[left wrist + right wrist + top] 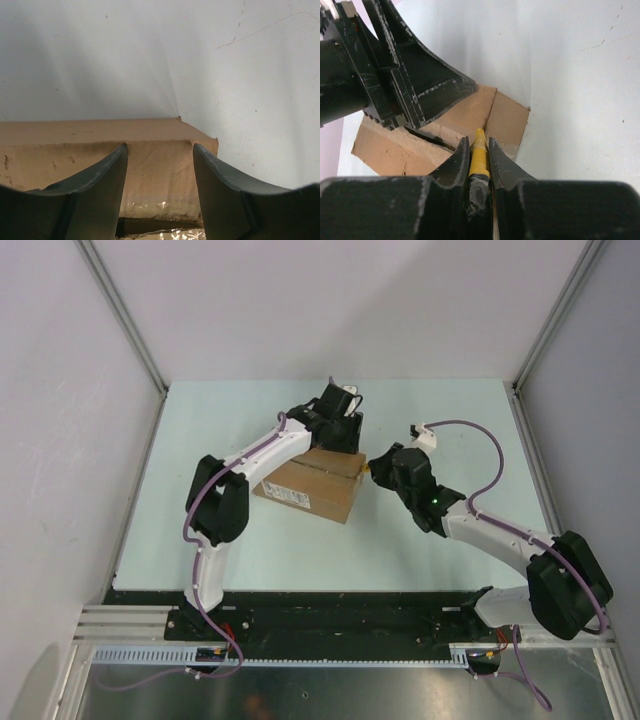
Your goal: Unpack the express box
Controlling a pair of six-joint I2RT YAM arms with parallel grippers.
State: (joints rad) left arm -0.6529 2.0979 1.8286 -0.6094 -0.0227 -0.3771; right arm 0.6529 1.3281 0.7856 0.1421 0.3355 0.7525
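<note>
White tube links and bulky black joint housings on left arm (215, 540) and right arm (510, 545). Purple cable (192, 502) looped along each, base to wrist. Tiny green light (437, 503) on the right forearm's black housing, small white block (425, 434) at its 12 o'clock. Left gripper (160, 147) fingers (95, 195) dark grey, matte, curved like blades, edges scuffed pale in the right wrist view. Right gripper (479, 142) equally dark, blocky black body from 7 to 5 o'clock.

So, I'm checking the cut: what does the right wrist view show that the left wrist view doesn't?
Only right wrist: a yellow tool clamped in the right claw, its tip at the seam of the box. Only left wrist: shiny film at the flap's lower edge. Both: the box and the open left claw at it.
</note>
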